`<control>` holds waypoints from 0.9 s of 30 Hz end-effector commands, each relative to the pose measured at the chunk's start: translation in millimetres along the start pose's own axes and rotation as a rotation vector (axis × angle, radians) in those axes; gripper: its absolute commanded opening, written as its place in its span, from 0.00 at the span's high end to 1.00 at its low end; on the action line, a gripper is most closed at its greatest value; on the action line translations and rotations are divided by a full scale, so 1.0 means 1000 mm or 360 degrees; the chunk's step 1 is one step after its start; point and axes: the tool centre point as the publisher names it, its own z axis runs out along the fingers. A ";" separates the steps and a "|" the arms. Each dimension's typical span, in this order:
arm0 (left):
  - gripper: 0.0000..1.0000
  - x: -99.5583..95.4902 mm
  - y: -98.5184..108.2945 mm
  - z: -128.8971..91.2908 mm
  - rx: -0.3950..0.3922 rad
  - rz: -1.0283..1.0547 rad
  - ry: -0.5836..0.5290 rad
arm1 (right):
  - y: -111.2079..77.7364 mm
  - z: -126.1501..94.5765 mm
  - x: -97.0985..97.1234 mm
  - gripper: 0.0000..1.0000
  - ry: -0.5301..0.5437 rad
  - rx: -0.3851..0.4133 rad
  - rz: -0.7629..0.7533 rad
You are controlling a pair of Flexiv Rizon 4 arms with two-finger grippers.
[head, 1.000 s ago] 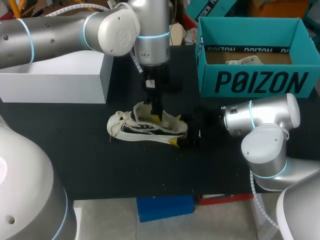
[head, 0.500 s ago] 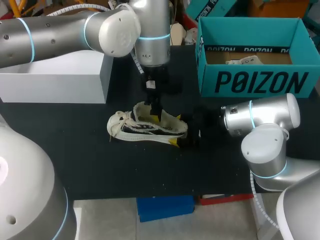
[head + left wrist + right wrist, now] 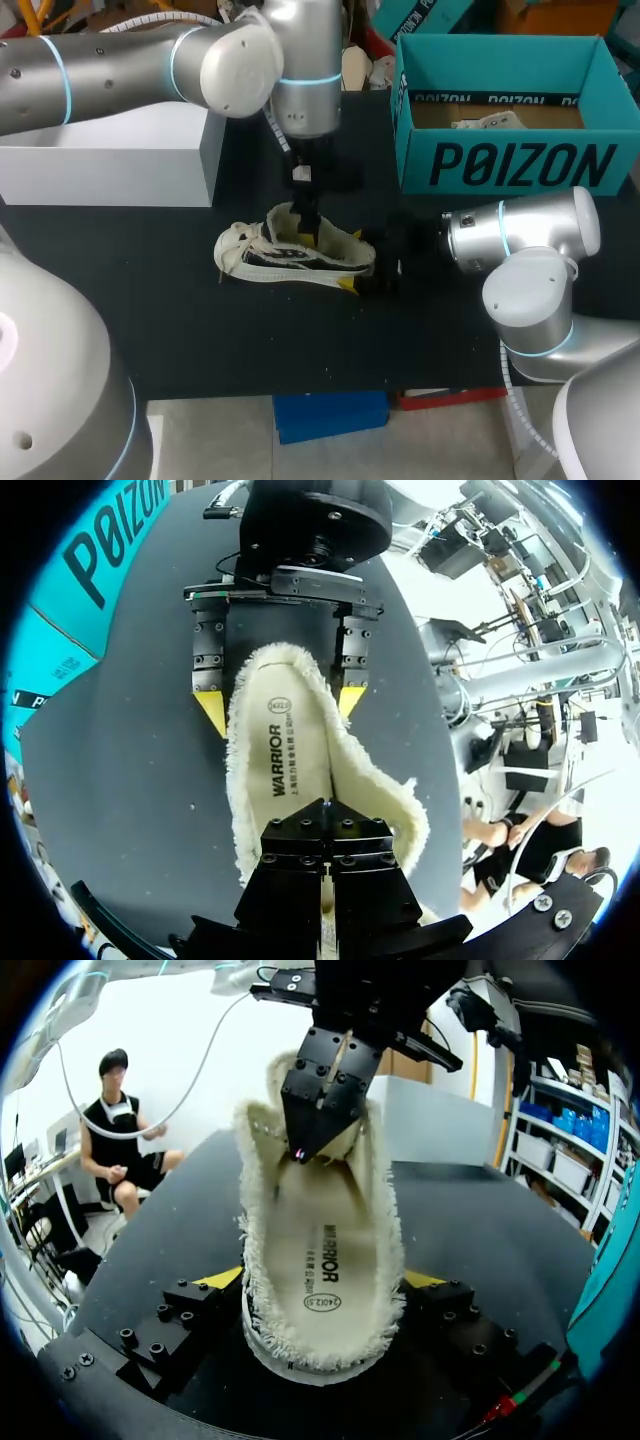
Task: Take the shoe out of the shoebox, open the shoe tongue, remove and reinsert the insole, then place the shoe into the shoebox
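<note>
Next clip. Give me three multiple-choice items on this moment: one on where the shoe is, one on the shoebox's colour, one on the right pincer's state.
1. Where is the shoe?
A. Inside the shoebox
B. On the black table
C. Lifted clear in the air

2. What colour is the shoebox?
A. Teal
B. Red
C. Yellow

3. How is the right pincer?
A. Open, clear of the shoe
B. Shut on the shoe's heel
C. Shut on the shoebox's wall

Answers:
1 B: the shoe lies on the table, in front of the shoebox.
2 A: its walls are teal inside and out.
3 B: both wrist views show its yellow tips against the heel from two sides.
</note>
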 end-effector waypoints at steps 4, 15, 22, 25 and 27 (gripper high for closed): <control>1.00 0.001 -0.001 0.010 0.0010 -0.0001 -0.0012 | -0.002 0.001 0.000 1.00 -0.0002 0.0001 0.0002; 1.00 0.003 -0.004 0.026 0.0036 -0.0011 -0.0050 | -0.002 0.001 0.000 1.00 -0.0002 0.0001 0.0002; 1.00 0.001 -0.003 0.036 0.0049 -0.0012 -0.0047 | -0.002 0.001 0.000 1.00 -0.0002 0.0001 0.0002; 1.00 0.000 -0.002 0.040 0.0071 -0.0004 -0.0032 | -0.002 0.001 0.000 1.00 -0.0002 0.0001 0.0002; 1.00 0.000 -0.001 0.042 0.0083 -0.0001 -0.0022 | -0.002 0.001 0.000 1.00 -0.0002 0.0001 0.0002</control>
